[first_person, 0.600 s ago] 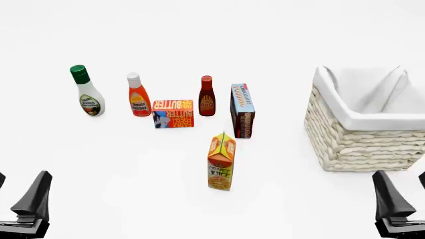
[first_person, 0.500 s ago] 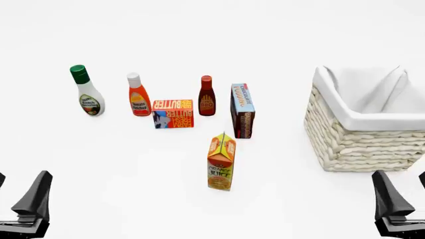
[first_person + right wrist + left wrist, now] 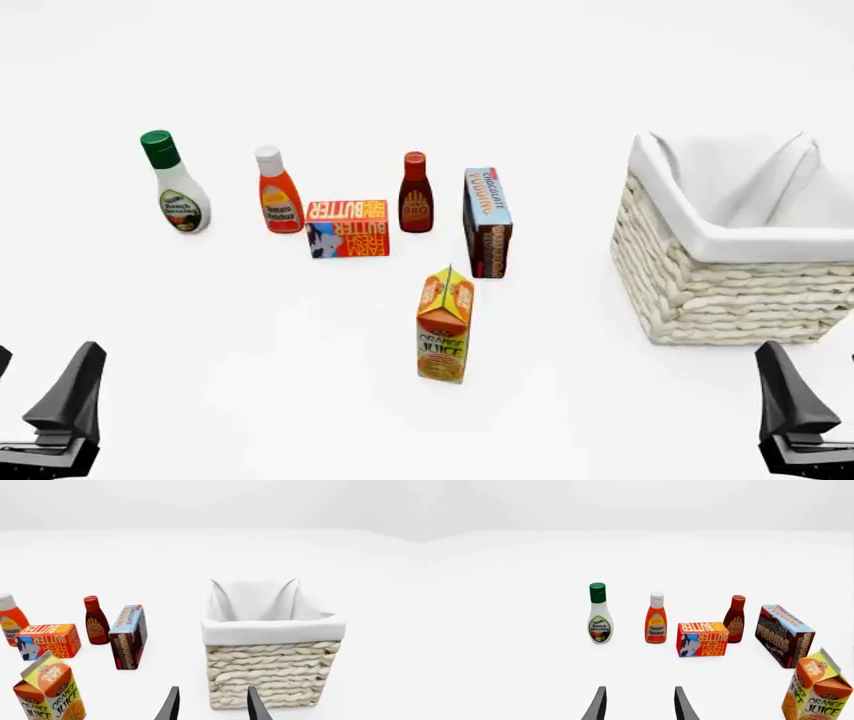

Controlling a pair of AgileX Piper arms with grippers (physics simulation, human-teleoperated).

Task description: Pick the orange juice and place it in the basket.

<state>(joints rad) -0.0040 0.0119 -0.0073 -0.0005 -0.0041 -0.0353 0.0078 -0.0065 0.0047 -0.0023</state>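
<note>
Both arms are sitting low at the near edge of the desk, and neither is holding anything. The left gripper (image 3: 638, 705) is showing its two dark fingers (image 3: 598, 706) parted with bare desk between them, and the right gripper (image 3: 211, 705) is doing the same, its fingers (image 3: 254, 706) spread apart and pointing toward the near wall of the basket (image 3: 270, 672). In the front view the orange juice (image 3: 446, 325) is standing upright in the middle of the desk, nearer to us than the rest of the groceries and well apart from both arms. The basket (image 3: 727, 290) is waiting off to the right, open at the top, with its white lining folded over the rim. Just behind the carton a brown pudding box (image 3: 487, 222) is standing on end, with a butter box (image 3: 348, 228), a dark sauce bottle (image 3: 415, 193), a ketchup bottle (image 3: 278, 192) and a ranch dressing bottle (image 3: 172, 183) ranged further back. The carton looks tall and narrow, so I am thinking a reach that nudges it high could tip it backward into the pudding box. A grip taken too near the gable could let it swing on the way over. Carrying it too low could catch it on the basket's rim.
</note>
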